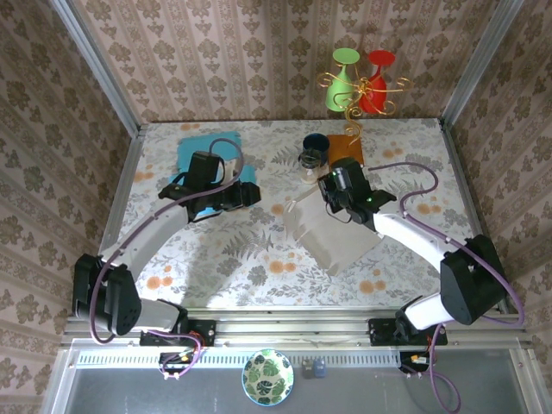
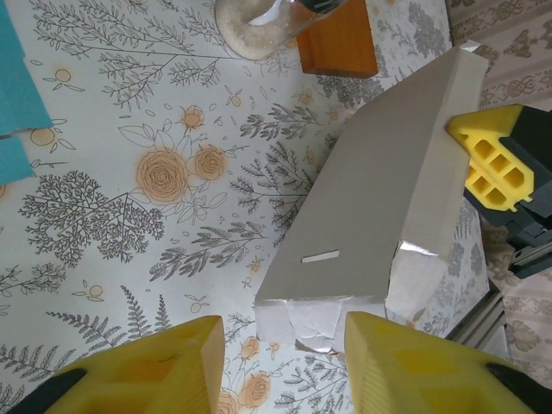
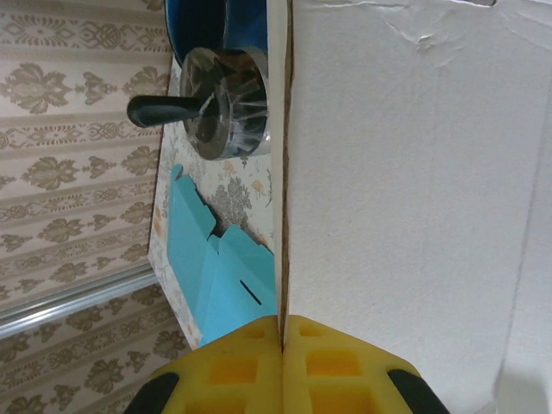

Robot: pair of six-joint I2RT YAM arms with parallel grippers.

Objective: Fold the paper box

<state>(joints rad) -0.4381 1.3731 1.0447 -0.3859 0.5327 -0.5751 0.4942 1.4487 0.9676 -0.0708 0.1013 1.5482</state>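
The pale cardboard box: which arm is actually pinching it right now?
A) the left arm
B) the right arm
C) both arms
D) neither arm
B: the right gripper has its yellow fingers shut on an edge of the cardboard box, while the left gripper stands open, its fingers apart and gripping nothing.

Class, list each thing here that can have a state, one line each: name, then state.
white paper box: partly folded, one edge gripped.
teal paper box: flat, unfolded.
right hand: shut on the white paper box's edge.
left hand: open, empty.
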